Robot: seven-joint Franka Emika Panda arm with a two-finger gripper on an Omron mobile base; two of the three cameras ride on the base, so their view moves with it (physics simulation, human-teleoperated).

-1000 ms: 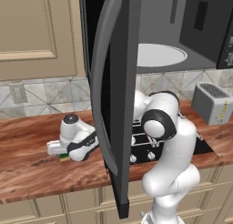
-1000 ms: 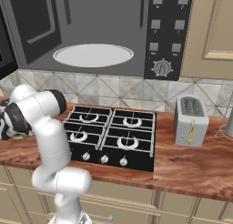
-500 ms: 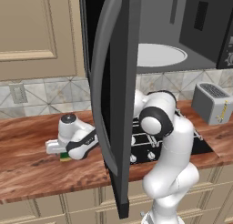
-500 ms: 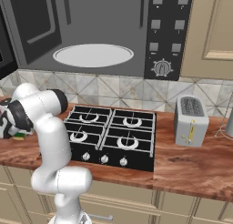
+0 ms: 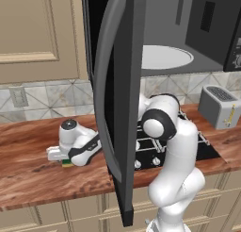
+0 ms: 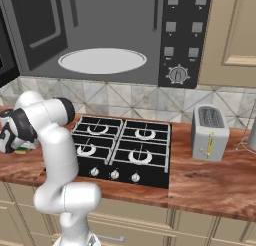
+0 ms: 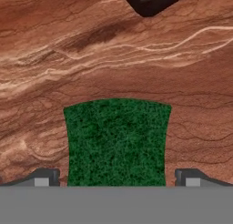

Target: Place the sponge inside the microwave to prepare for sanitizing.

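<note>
The sponge lies green side up on the wooden counter, and its yellow-green edge peeks out under the hand. My gripper is open and points down over it, one fingertip on each side of the sponge, apart from its sides. The white hand hangs low over the left counter, with the gripper just above the sponge. The microwave above the stove stands open, its white turntable bare.
The open microwave door hangs between the left base camera and the arm. A black stove sits mid-counter and a silver toaster to its right. A dark object lies on the counter beyond the sponge.
The hand has crept a little left and lower over the sponge. The jaws have stayed wide open.
</note>
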